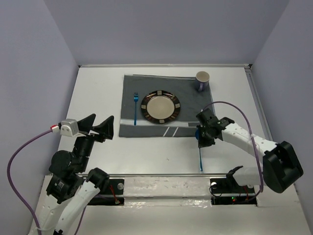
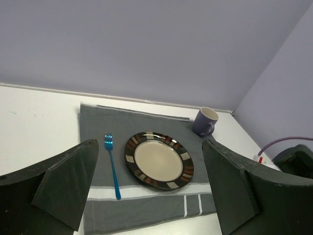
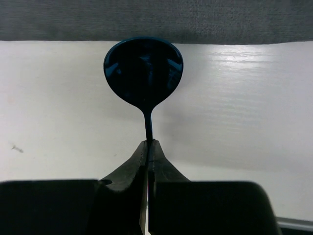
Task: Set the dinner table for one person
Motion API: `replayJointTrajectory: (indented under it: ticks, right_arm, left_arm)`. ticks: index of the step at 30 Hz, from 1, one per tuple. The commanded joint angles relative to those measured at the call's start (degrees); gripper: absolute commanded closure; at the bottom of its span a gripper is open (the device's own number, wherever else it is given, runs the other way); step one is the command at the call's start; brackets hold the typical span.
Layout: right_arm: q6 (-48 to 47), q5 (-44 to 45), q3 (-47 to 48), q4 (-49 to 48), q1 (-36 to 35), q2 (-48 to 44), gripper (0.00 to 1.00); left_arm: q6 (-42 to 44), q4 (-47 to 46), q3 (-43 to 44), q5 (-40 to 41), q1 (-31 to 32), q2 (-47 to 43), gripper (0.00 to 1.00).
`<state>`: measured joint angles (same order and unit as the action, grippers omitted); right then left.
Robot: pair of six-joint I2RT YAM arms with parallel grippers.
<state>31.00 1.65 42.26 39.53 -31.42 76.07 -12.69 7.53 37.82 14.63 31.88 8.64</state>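
Grey cloth placemat (image 1: 146, 122) lies on the white table (image 1: 98, 88), which spreads out ahead of both arms. On the mat we see a plate (image 1: 160, 106) in the middle, a blue fork (image 1: 135, 103) to its left and a mug (image 1: 202, 80) at the far right corner. We judge only the spoon (image 3: 144, 68) is left: the right claw (image 3: 148, 147) is pinched shut on its neck, just off the mat's near edge. The left claw (image 1: 98, 125) hangs wide open, empty.

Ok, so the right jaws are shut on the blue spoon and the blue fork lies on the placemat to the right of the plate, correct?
Not quite: the blue fork lies left of the plate, not right; the top external view shows it. The rest stands: it is on the placemat, and the right jaws are shut on the blue spoon.
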Motion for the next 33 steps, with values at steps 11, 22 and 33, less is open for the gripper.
replayJointTrajectory:
  ticks: [11, 22, 33]
  right_arm:
    - [-12.0, 5.7, 40.9, -7.2, 4.8, 22.6, 1.0]
    - [-13.5, -0.7, 53.8, -7.2, 10.9, 38.5, 1.0]
    - [-14.8, -3.3, 55.7, -7.4, 13.3, 44.9, 1.0]
  left_arm:
    - [0.7, -1.5, 0.3, 0.7, 0.4, 4.4, 0.02]
    - [0.8, -2.1, 0.2, -0.1, -0.8, 6.7, 0.02]
    - [0.9, -2.3, 0.1, -0.9, -2.0, 7.4, 0.02]
